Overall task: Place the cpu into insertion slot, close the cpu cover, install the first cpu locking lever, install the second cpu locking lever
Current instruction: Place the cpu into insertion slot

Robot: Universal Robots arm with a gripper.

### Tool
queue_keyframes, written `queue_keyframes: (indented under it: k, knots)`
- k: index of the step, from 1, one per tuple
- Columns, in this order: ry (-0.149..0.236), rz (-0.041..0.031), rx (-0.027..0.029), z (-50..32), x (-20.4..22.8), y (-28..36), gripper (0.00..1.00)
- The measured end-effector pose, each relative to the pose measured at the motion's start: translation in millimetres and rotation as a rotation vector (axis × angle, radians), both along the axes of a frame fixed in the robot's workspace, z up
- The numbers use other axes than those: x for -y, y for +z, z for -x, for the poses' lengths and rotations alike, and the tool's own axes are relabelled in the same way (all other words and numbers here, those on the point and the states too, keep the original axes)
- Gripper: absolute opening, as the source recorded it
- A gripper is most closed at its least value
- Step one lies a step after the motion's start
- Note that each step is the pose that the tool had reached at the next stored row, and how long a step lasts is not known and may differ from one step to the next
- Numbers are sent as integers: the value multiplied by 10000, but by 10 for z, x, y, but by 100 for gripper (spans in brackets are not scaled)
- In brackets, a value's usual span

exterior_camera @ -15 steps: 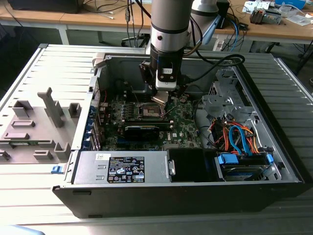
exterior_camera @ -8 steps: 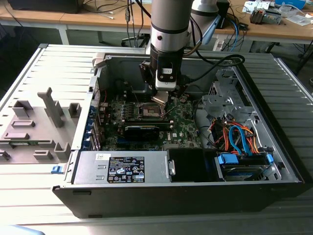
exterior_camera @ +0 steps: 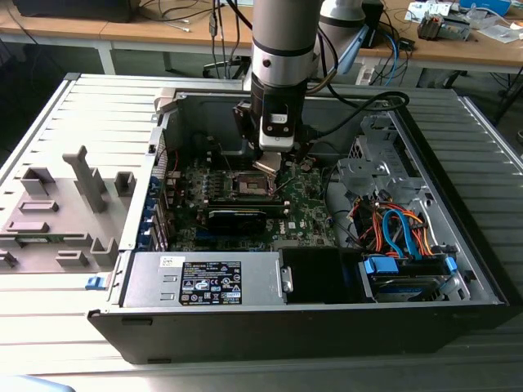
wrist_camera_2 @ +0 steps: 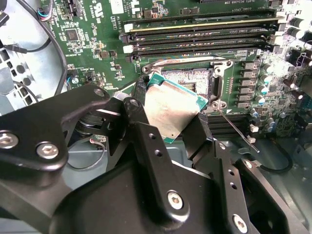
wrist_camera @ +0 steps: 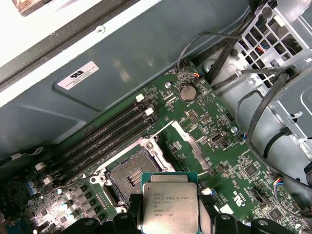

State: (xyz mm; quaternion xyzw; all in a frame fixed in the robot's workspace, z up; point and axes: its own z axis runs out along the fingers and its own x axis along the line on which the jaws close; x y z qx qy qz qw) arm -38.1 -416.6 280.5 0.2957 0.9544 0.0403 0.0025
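Note:
My gripper [exterior_camera: 268,160] is shut on the cpu [exterior_camera: 269,166], a flat square chip with a silvery metal top, held tilted by its edges. It hangs just above the motherboard, close over the insertion slot [exterior_camera: 248,186]. In both wrist views the cpu [wrist_camera_2: 170,107] [wrist_camera: 169,207] sits between the black fingers [wrist_camera_2: 135,117], apart from the uncovered insertion slot [wrist_camera_2: 191,80] [wrist_camera: 127,178] with its dark pin field. The cpu cover [wrist_camera: 191,145] stands swung up at the socket's side. A thin locking lever [wrist_camera_2: 238,129] sticks out free beside the socket.
The open computer case [exterior_camera: 425,314] lies on a slatted metal table [exterior_camera: 82,114]. Memory slots [wrist_camera_2: 204,34] run alongside the socket. A black card [exterior_camera: 237,218], a power supply [exterior_camera: 204,282], and orange and blue cables [exterior_camera: 396,229] fill the case. Grey fixtures [exterior_camera: 61,208] stand at the exterior view's left.

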Motion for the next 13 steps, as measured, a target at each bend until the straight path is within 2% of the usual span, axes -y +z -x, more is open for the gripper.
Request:
queue_keyframes:
  k: [13]
  knots:
    - [-242,0,0,0,0,-2,55]
